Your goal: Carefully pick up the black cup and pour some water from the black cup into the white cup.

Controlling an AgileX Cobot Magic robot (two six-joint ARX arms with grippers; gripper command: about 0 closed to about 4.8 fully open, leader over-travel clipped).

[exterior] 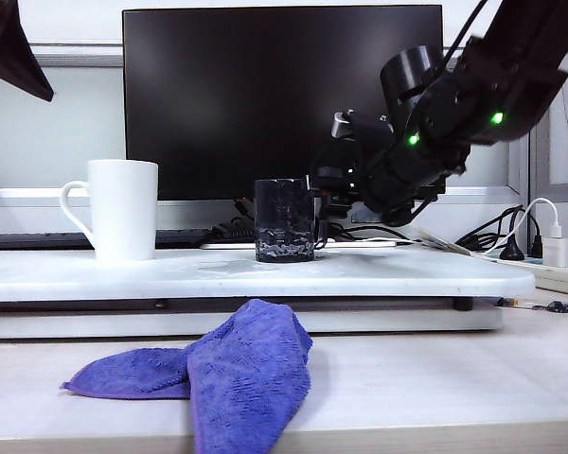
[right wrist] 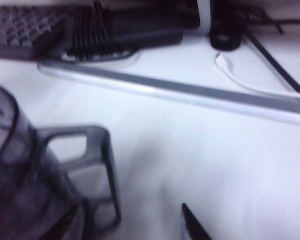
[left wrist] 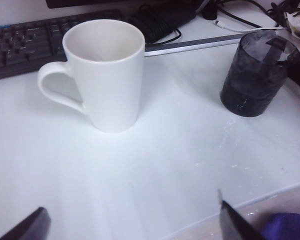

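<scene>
- The short dark smoky glass cup with a dimpled wall (exterior: 285, 220) stands upright on the white board (exterior: 265, 274), about the middle of it, in front of the big black monitor (exterior: 282, 95).
- Pale glints low in that dark cup (left wrist: 250, 102) hint at the water; its level I cannot make out.
- The tall glossy white ceramic mug (exterior: 121, 209) stands upright well to the left of it, loop handle turned outward to the left, and looks dry inside from the left wrist view (left wrist: 104, 42).
- The right gripper (exterior: 327, 203) sits just beside the dark cup, at its handle side. Close up, the square handle (right wrist: 90, 170) stands free and one dark fingertip (right wrist: 192, 225) shows apart from it; nothing is pinched, but how wide the fingers stand I cannot tell.
- The left gripper (left wrist: 130, 225) hangs above the board near the white mug, fingers spread wide and empty.
- A crumpled purple cloth (exterior: 218, 374) lies on the wooden table (exterior: 435, 378) below the board's front edge.
</scene>
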